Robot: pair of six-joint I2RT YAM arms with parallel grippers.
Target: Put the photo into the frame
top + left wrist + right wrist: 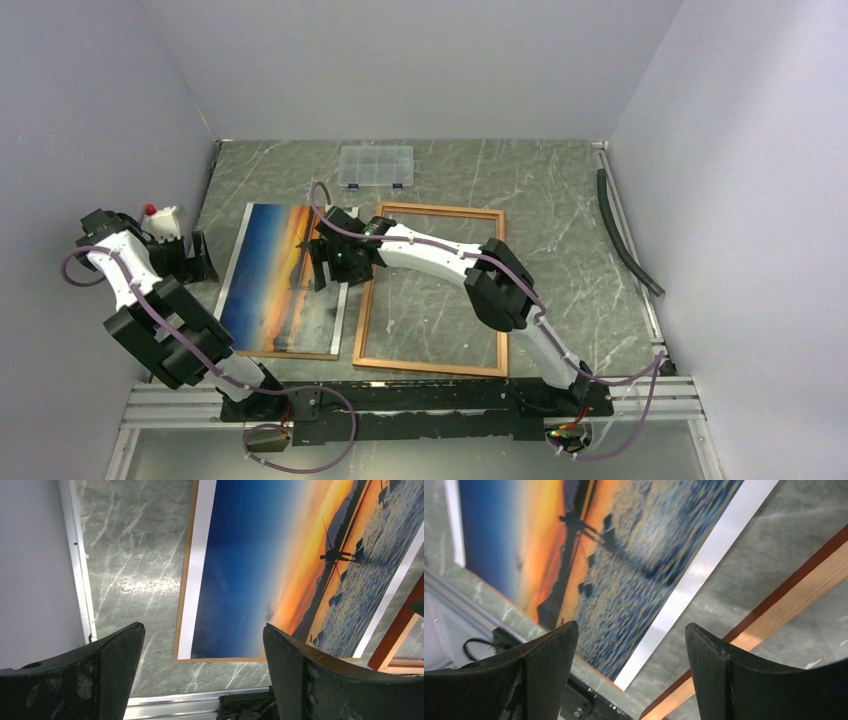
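Observation:
The photo (pixel 280 280), an orange-and-blue sunset print, lies face up on a brown backing board (pixel 292 353) left of centre. To its right lies the frame (pixel 432 367), flat on the table with its lighter wood side up. My right gripper (pixel 335 272) hovers open over the photo's right edge. In its wrist view, the photo's white border (pixel 689 587) and the frame rail (pixel 784 600) pass between the fingers (pixel 704 655), which hold nothing. My left gripper (pixel 203 262) stands open and apart beyond the photo's left edge, with the photo (pixel 250 555) ahead and the board's corner (pixel 178 656) between the fingers.
A small clear compartment box (pixel 376 166) sits at the back, behind the photo and frame. A white part with a red top by the left wall belongs to my left arm. A dark hose (pixel 625 235) lies along the right side. An aluminium rail (pixel 170 700) runs along the near edge.

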